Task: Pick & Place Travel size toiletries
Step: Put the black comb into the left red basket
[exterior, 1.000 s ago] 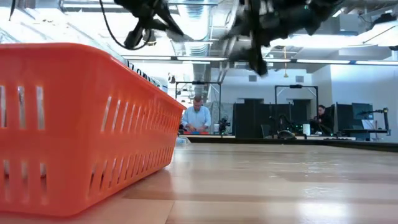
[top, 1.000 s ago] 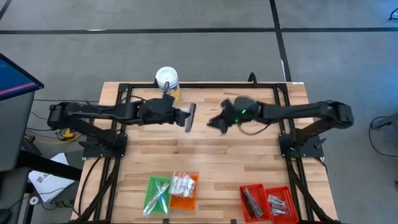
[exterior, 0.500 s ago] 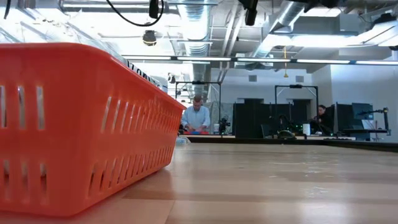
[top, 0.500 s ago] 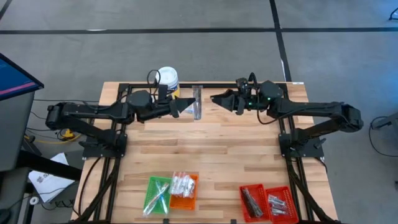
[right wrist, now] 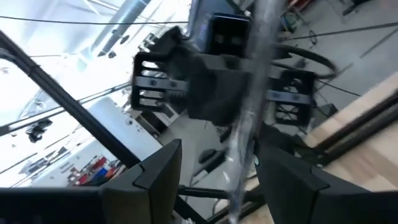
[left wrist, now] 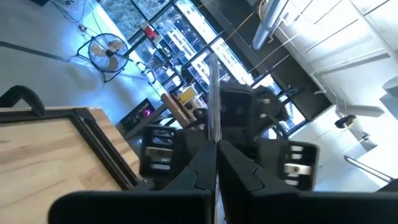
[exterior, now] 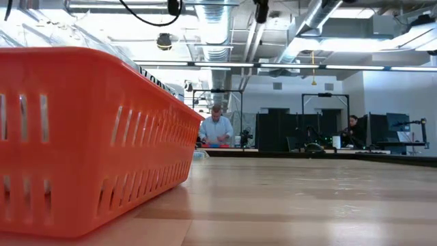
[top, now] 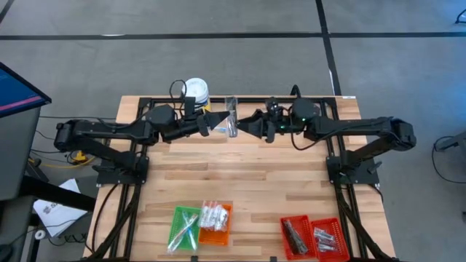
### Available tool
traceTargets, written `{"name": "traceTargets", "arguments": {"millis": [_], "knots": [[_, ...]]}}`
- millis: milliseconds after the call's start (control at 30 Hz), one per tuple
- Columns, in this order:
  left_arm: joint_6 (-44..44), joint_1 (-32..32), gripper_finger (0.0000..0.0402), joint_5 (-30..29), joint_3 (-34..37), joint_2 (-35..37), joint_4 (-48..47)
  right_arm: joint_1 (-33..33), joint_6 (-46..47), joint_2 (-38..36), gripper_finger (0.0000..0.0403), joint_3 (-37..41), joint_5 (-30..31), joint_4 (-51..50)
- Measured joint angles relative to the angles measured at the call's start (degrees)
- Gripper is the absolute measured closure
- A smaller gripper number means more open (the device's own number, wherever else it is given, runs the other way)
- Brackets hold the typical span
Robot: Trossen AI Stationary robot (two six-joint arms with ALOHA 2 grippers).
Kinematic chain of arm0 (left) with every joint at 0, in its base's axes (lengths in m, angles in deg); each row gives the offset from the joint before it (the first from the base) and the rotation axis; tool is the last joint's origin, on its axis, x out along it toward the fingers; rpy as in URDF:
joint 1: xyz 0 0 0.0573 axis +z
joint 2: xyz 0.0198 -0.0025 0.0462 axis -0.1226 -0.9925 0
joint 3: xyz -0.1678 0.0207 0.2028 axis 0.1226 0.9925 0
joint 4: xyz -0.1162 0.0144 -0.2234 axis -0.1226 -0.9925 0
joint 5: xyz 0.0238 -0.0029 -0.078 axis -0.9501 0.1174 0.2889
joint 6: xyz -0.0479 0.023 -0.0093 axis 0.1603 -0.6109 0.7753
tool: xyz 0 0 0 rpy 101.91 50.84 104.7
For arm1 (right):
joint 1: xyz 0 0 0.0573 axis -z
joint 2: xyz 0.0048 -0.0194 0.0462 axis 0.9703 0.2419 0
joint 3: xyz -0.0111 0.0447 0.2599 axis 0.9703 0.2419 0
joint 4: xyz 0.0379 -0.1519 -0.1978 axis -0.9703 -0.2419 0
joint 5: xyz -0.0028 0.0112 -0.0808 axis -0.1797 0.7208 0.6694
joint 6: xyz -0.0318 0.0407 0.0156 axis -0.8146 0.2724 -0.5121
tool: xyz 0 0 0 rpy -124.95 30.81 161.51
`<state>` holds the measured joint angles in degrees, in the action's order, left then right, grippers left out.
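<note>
My left gripper (top: 218, 124) is high above the table's far middle, shut on a thin clear-wrapped silvery toiletry packet (top: 231, 117). The left wrist view shows the packet edge-on (left wrist: 213, 99). My right gripper (top: 245, 126) is open just to the right of the packet and faces my left gripper. In the right wrist view the blurred packet (right wrist: 249, 106) stands between its spread fingers (right wrist: 155, 171); I see no touch. Other toiletries lie in the green tray (top: 183, 227), the orange tray (top: 215, 221) and the red tray (top: 312, 236) at the near edge. My left gripper pinches the packet between its two fingers, near the packet's middle on one long edge (left wrist: 215, 138). The fingers come about level from the table's left and lie across the packet. The packet is lifted clear, high above the table, and sticks out past the fingertips.
A white-lidded tub with a yellow label (top: 195, 92) stands at the far edge behind my left arm. The black frame rail (top: 240, 99) runs along the far edge. The orange tray's wall (exterior: 82, 137) fills the low view's left. People sit in the room beyond.
My left gripper has carried the packet up and toward the far edge, and the packet has turned along with the wrist. My right gripper has also risen and gone far, then come left toward the packet. Both have left the low view.
</note>
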<state>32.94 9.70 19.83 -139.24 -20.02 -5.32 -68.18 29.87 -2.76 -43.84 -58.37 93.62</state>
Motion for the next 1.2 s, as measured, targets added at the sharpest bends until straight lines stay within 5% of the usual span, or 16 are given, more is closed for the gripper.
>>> {"name": "traceTargets", "arguments": {"millis": [367, 700, 800, 967, 1200], "knots": [[-0.3, 0.0, 0.0401, 1.3, -0.1, -0.8, 1.1, -1.0, 0.0, 2.5, 0.0239, -3.4, -0.2, -0.6], [-0.5, -0.1, 0.0397, 3.5, -0.1, -0.6, 1.3, -1.0, -0.1, 2.1, 0.0387, -3.4, -0.4, -3.6], [-0.5, -0.5, 0.0387, 3.5, 0.0, -0.7, 1.2, -1.0, 0.3, 1.4, 0.0386, -3.4, -0.5, -5.6], [-1.3, -1.6, 0.0351, 5.1, 0.0, -0.3, 1.0, -1.5, -0.3, -0.8, 0.0396, -3.4, -0.3, -10.1], [0.9, -3.5, 0.0251, 6.9, 0.0, 1.6, -3.3, -3.1, -2.5, -10.0, 0.0398, -3.4, 2.1, -24.2]]}}
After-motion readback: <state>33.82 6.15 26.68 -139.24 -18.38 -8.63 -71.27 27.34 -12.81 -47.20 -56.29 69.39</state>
